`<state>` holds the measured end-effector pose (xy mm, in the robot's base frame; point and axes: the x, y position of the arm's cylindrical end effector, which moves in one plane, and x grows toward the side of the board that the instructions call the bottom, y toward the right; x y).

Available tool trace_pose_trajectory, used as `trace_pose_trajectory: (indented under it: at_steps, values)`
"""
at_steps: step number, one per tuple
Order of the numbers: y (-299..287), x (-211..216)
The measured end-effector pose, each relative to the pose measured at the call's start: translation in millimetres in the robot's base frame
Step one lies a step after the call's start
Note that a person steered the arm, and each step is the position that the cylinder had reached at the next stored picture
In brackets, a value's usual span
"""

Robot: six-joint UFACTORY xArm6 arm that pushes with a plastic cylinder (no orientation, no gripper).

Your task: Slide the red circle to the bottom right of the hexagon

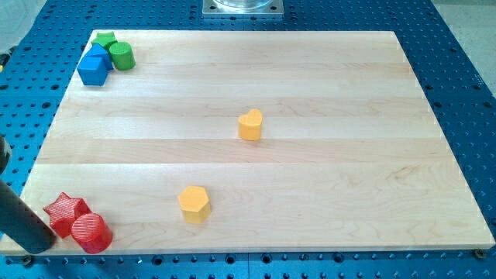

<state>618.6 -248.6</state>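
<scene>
With no jaws to speak of, my tip (40, 246) seems to sit at nine o'clock of the red circle (91, 232), low on the surface (325, 194); push it toward three o'clock, stopping at five o'clock of the yellow hexagon (194, 203). No writing is readable

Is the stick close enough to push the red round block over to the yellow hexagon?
Probably yes. My tip sits at the view's bottom left, just left of the red circle, with the red star beside it. The board looks clear between the circle and the yellow hexagon.
</scene>
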Motion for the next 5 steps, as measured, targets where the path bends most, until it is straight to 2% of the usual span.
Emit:
trace_pose_trajectory:
  at_steps: [2, 3, 4, 5]
  values:
    - [13, -1]
    - [45, 0]
    - [95, -1]
    - [178, 0]
